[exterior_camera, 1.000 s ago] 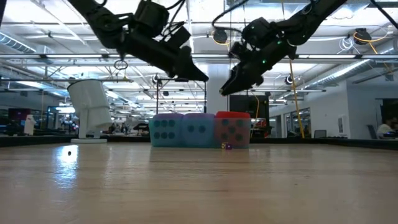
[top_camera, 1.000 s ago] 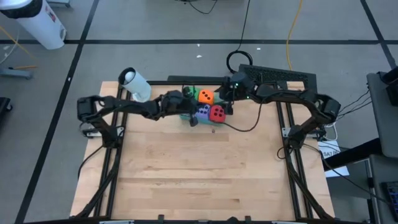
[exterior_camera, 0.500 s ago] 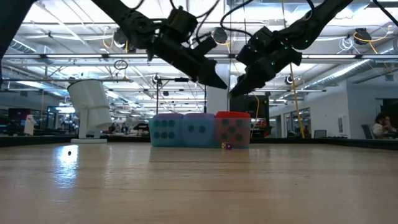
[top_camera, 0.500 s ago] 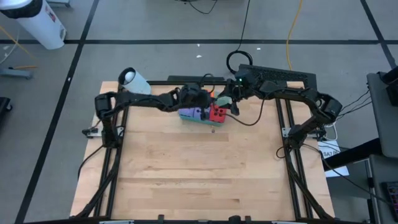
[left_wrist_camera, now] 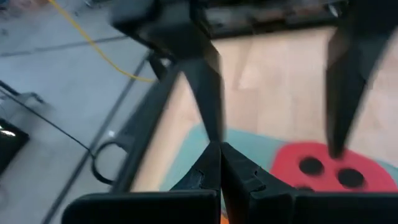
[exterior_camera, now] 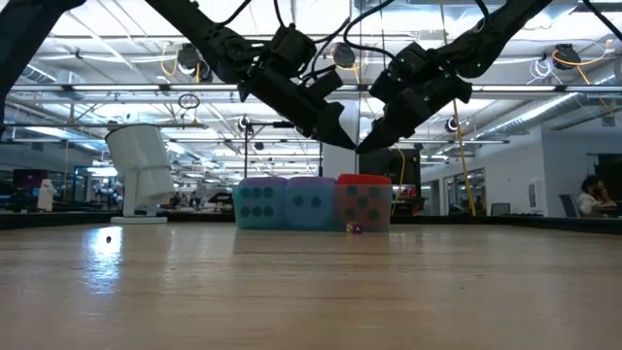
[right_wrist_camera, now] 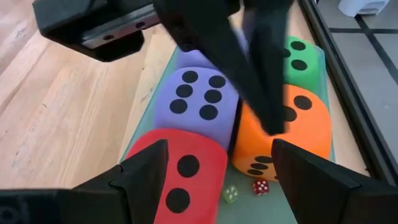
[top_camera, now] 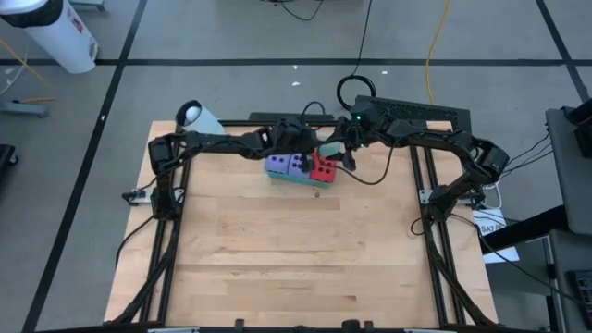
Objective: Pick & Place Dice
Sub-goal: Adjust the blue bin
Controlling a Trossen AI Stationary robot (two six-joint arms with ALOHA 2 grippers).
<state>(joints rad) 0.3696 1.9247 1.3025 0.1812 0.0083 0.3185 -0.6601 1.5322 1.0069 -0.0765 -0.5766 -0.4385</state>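
Soft dice sit side by side on a flat green tray [top_camera: 305, 180] at the table's far middle. There are two purple dice [right_wrist_camera: 199, 93] [top_camera: 277, 165], a red one [right_wrist_camera: 180, 168], an orange one [right_wrist_camera: 298, 134] and a green one [right_wrist_camera: 303, 57]. My left gripper [left_wrist_camera: 219, 149] is shut and slants down over the orange die; in the low view it [exterior_camera: 342, 139] hangs clear above the row. My right gripper [right_wrist_camera: 219, 144] stands open above the red die, also clear [exterior_camera: 369, 141]. In the high view the left arm hides the orange and green dice.
Two tiny dice, green [right_wrist_camera: 231, 193] and red [right_wrist_camera: 260, 186], lie on the tray's far right corner. A white cylinder [top_camera: 199, 116] stands at the far left corner. A black keyboard-like slab [top_camera: 416, 113] lies along the far right edge. The bare wooden tabletop [top_camera: 296, 250] stretches toward the near edge.
My left gripper has swung toward the table's right and far side, across above the dice, close to my right gripper, and stays shut. My right gripper has rolled a little about its own line and keeps its place. The dice have not moved.
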